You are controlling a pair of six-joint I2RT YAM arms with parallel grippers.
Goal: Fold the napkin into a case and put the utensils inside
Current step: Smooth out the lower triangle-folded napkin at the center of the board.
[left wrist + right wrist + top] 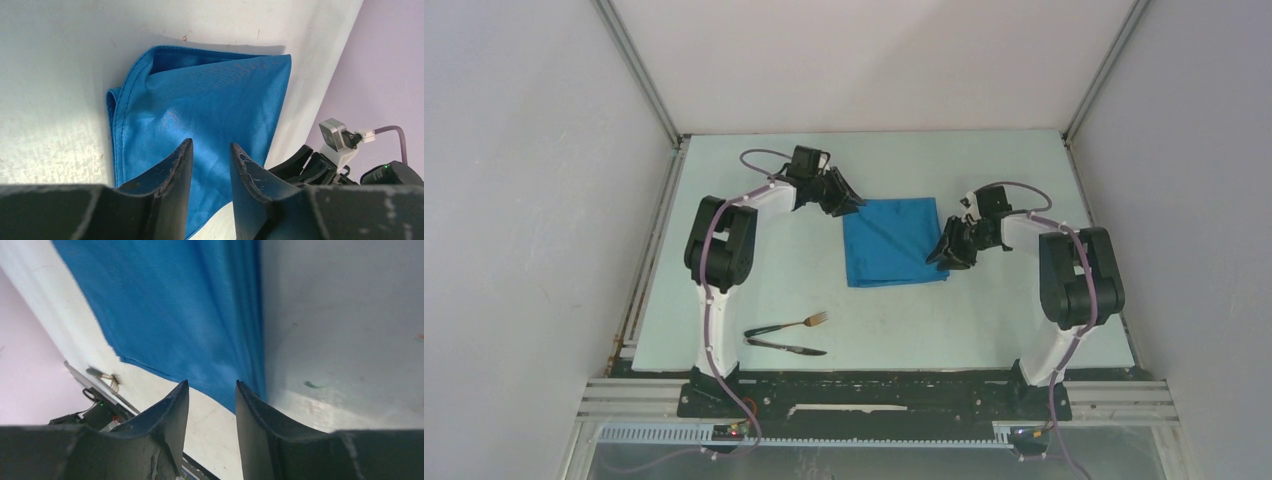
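Observation:
The bright blue napkin lies folded into a rough square in the middle of the table. My left gripper is at its far left corner, open and empty; in the left wrist view the cloth lies just beyond the fingertips. My right gripper is at the napkin's near right corner, open and empty; in the right wrist view the cloth's corner lies between and beyond the tips. The fork and the dark knife lie side by side near the front left.
Grey enclosure walls stand on the left, right and back. A black rail runs along the table's near edge by the arm bases. The right arm's wrist shows in the left wrist view.

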